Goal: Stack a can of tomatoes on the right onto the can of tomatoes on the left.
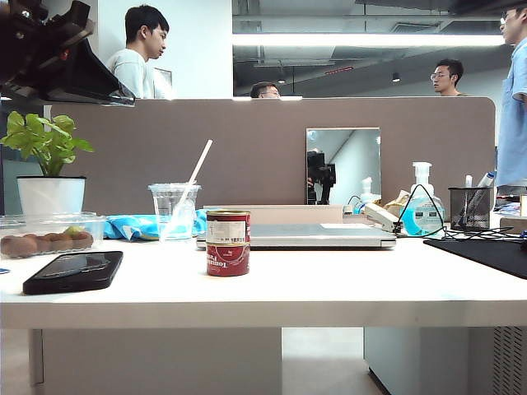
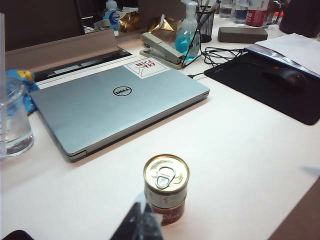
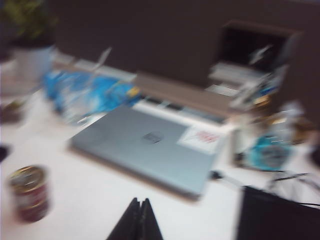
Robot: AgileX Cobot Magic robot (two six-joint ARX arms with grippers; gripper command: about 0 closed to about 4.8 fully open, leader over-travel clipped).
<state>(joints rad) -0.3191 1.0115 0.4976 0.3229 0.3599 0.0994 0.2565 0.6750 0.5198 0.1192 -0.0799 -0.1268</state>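
Two cans of tomatoes stand stacked near the table's front edge. The upper can (image 1: 228, 226) has a pale label and rests on the red lower can (image 1: 228, 259). In the left wrist view the stack (image 2: 166, 189) shows its gold pull-tab lid. My left gripper (image 2: 142, 216) is high above the table, well away from it, shut and empty. In the blurred right wrist view the stack (image 3: 30, 194) stands well off to one side of my right gripper (image 3: 140, 202), which is shut with nothing in it. Only my left gripper's fingertips show in the exterior view.
A closed silver laptop (image 1: 317, 235) lies behind the cans. A plastic cup with a straw (image 1: 174, 210), a black phone (image 1: 74, 271), a food tray (image 1: 45, 234) and a potted plant (image 1: 49, 177) are on the left. A sanitizer bottle (image 1: 422, 210) and black mouse pad (image 1: 490, 251) are on the right.
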